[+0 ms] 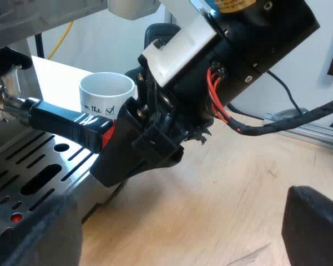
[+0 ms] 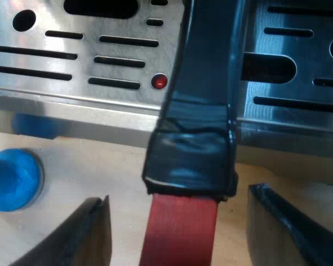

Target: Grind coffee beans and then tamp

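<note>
The metal holder is locked into the espresso machine's front, and its dark handle (image 1: 61,119) sticks out over the drip tray (image 1: 22,177). The handle's taped end (image 2: 191,149) runs into a red tip (image 2: 180,227). My right gripper (image 2: 183,233) is open, one finger (image 2: 91,235) on each side of the red tip with a gap on both sides. The left wrist view shows the right arm's gripper (image 1: 130,152) at that red tip (image 1: 106,133). My left gripper (image 1: 177,233) is open over the wooden table (image 1: 238,183), holding nothing.
A white mug (image 1: 105,91) with printed writing stands on the table behind the handle. A blue tamper (image 2: 11,180) stands on the table beside the slotted drip tray (image 2: 72,55). A metal rail (image 1: 311,130) runs along the wall.
</note>
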### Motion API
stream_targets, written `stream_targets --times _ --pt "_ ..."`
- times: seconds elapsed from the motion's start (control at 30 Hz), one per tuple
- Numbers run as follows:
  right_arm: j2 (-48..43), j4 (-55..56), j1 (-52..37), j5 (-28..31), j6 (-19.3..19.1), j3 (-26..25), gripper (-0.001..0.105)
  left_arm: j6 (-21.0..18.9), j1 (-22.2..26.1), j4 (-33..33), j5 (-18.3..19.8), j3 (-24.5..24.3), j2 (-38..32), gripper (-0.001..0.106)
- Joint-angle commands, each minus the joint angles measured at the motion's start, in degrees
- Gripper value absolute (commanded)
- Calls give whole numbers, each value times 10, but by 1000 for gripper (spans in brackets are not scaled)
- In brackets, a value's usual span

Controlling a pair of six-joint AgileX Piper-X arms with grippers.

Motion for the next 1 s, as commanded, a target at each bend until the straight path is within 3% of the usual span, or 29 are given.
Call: stream_targets --times 0.03,0.77,0.87,1.0 --pt "1 -1 -3 11 2 -6 55 -5 -2 -2 9 0 0 82" --pt "18 -2 -3 33 17 -6 54 -5 -2 -2 9 0 0 82" --pt "18 -2 -3 33 17 -6 47 -5 -2 -2 9 0 0 82" --pt "18 -2 -3 33 17 -6 29 -5 -2 -2 9 0 0 82"
